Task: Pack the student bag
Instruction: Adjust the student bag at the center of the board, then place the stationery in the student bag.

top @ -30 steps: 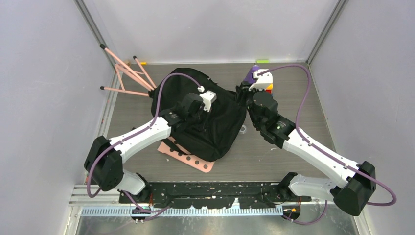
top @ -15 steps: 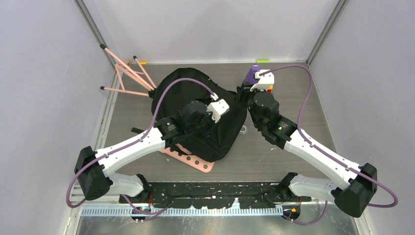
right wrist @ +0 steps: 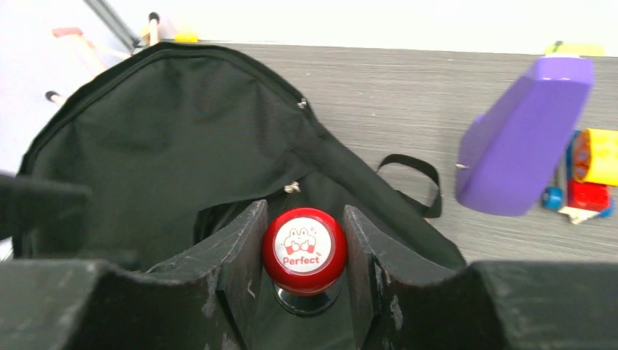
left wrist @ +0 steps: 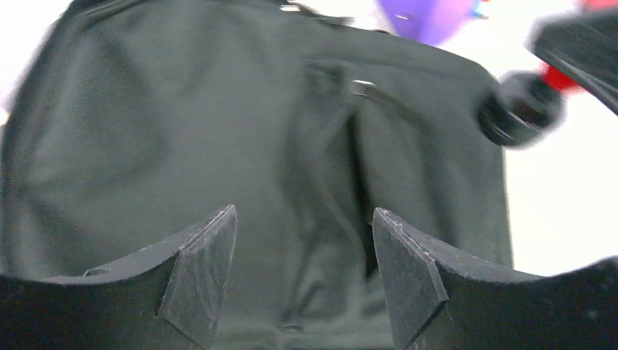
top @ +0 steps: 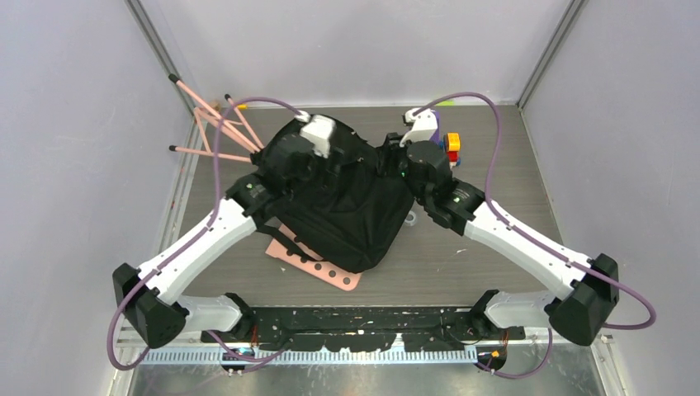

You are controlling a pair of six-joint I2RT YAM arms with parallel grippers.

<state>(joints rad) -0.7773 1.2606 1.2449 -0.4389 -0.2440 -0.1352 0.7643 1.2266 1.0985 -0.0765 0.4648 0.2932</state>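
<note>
We see right pincer [right wrist: 304,219] clamping red knob [right wrist: 304,251] over open bag [right wrist: 167,138]; left pincer [left wrist: 302,219] wide, close above same bag; desk [right wrist: 393,102] shows beyond rim.

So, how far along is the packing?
Done: the student bag lies unzipped, mouth gaping. In hand: the right gripper clamps a red stamp marked Perfect at that mouth; the left gripper stands open over the fabric. Left: drop the stamp in, then probably the purple case and yellow-red pieces beside the bag.
</note>
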